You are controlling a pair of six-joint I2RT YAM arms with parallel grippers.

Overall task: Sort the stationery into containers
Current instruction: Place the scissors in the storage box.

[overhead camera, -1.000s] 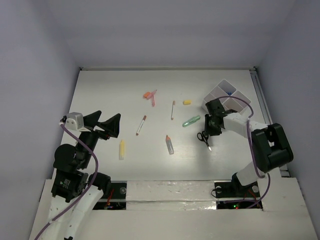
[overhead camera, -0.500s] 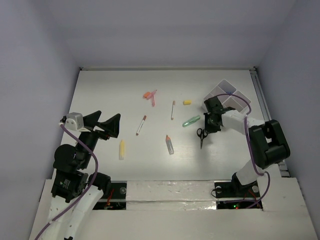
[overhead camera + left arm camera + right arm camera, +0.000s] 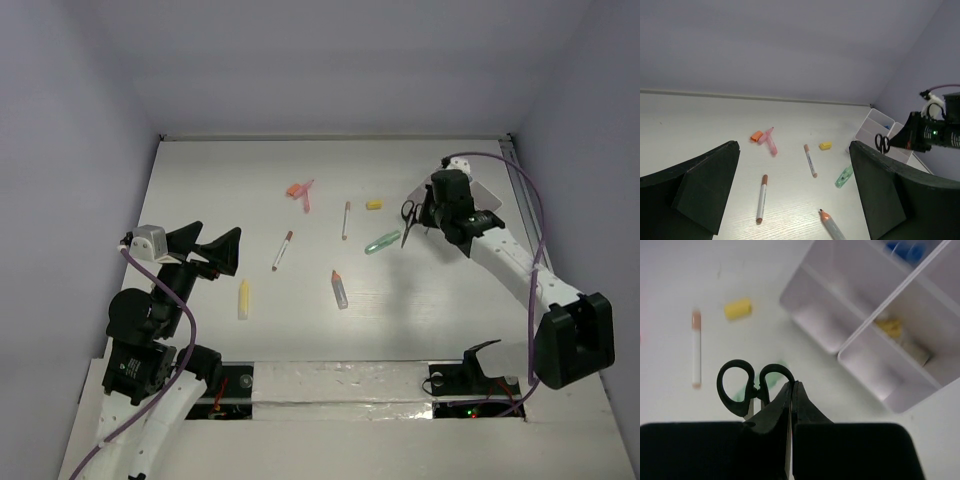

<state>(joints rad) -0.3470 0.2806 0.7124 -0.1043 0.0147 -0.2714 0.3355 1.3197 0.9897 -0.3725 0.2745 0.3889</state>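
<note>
The right gripper (image 3: pixel 791 390) is clamped shut on the scissors (image 3: pixel 751 385), whose handles stick out just left of its tips, above the desk (image 3: pixel 690 270). The carry is underway, I judge; next it must reach the tray (image 3: pixel 866 332) ahead-right and release.

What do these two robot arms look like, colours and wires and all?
The left arm and right arm both mix white links with chunky black joints. A purple cable loops along each. A white camera block tops the left wrist. The left tool and right tool each have two black wedge-shaped fingers.
</note>
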